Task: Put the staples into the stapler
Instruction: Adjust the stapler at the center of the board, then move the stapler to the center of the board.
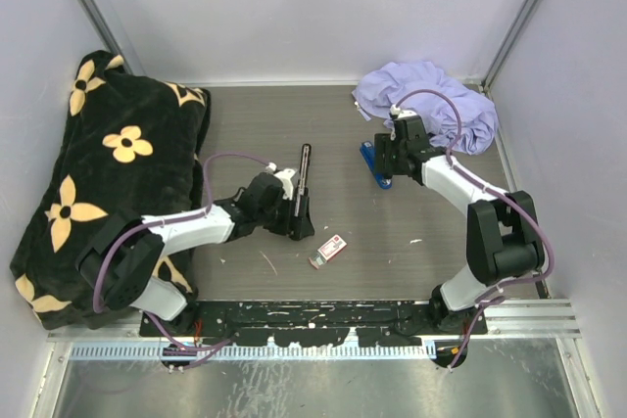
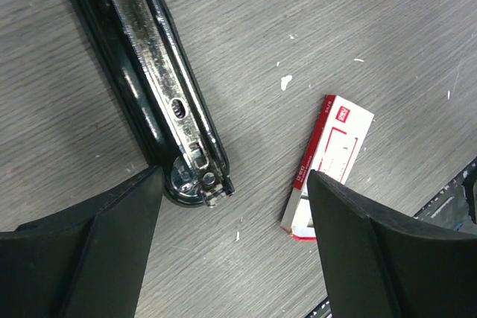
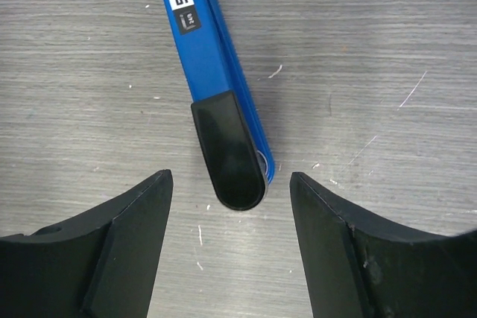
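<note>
The staples (image 1: pixel 329 250) (image 2: pixel 332 161), a small flat white box with a red label and dark sides, lay on the grey wood-grain table (image 1: pixel 245 124), just beside the front end of a long black stapler (image 1: pixel 303 188) (image 2: pixel 160 80) whose metal channel was exposed. The left gripper (image 1: pixel 299 222) (image 2: pixel 235 258) hung over that end with its fingers spread, pinching nothing. The right gripper (image 1: pixel 390 162) (image 3: pixel 231 251) was likewise spread wide above a blue stapler (image 1: pixel 374 165) (image 3: pixel 216 102) with a black cap, near a crumpled lilac cloth (image 1: pixel 431 100).
</note>
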Tool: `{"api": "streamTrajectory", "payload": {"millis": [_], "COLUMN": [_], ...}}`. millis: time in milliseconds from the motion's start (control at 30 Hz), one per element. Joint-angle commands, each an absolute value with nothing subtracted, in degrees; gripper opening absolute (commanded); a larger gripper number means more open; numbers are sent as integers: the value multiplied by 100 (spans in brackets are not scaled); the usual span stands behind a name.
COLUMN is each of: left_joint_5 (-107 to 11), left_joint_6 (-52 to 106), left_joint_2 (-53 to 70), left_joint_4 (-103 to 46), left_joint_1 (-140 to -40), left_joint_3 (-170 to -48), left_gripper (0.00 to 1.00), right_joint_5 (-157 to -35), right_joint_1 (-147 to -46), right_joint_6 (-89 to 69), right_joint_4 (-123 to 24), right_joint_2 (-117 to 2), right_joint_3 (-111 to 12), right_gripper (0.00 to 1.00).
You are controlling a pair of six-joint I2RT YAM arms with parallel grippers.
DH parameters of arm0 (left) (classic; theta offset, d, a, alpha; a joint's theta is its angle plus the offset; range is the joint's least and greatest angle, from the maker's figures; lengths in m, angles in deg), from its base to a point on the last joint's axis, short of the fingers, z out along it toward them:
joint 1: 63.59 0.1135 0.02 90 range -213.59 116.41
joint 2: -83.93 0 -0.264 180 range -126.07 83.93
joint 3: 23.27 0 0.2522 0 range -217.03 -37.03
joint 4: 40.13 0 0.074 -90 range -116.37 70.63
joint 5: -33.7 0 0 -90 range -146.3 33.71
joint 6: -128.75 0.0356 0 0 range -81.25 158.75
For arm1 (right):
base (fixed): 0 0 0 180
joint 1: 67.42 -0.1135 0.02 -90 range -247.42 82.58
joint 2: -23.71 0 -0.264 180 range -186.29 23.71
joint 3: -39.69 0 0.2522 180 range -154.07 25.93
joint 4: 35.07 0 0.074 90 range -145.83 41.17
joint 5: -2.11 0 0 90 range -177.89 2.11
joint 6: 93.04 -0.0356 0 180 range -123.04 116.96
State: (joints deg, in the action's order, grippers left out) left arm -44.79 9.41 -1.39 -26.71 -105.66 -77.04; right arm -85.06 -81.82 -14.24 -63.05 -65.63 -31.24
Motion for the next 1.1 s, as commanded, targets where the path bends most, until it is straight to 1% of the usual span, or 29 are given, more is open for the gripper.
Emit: {"api": "streamTrajectory", "payload": {"millis": [0,100,200,367,500,567,700,800,867,1000,1067], "left_joint_5": [-5058,-5244,-5382,-5332,-5272,-5238,-5167,-5151,-5131,-5169,-5391], "left_joint_6": [1021,1011,1098,1283,1424,1440,1442,1417,1458,1530,1662], "left_joint_2": [432,890,1459,2042,2225,2268,2392,2545,2676,2707,2607], "left_joint_4": [-2636,-2620,-2602,-2436,-2235,-2232,-2414,-2702,-3050,-4282,-4741], "left_joint_1": [-10495,-10300,-10128,-9829,-9742,-9734,-9739,-9734,-9739,-9812,-10029], "left_joint_3": [-7687,-7495,-7327,-7265,-7358,-7356,-7246,-7054,-6856,-6299,-6135], "left_gripper": [81,83,84,86,86,86,86,86,84,80,78], "right_joint_5": [-8394,-8590,-8599,-8531,-8393,-8325,-8277,-8304,-8372,-8961,-9033], "right_joint_1": [-8166,-8166,-8161,-8174,-8224,-8262,-8285,-8288,-8285,-8308,-8398], "right_joint_6": [-1090,-888,-752,-620,-548,-529,-583,-678,-931,-1730,-2178], "right_joint_4": [-6305,-6410,-6462,-6431,-6579,-6587,-6588,-6689,-6930,-7330,-7400], "right_joint_2": [-6811,-7073,-7326,-7621,-7831,-7879,-7802,-7674,-7571,-7263,-7100], "right_joint_3": [-3538,-3737,-3874,-4120,-4257,-4240,-4191,-4210,-4310,-4465,-4410], "right_gripper": [70,68,59,48,49,46,30,12,2,1,1]}}
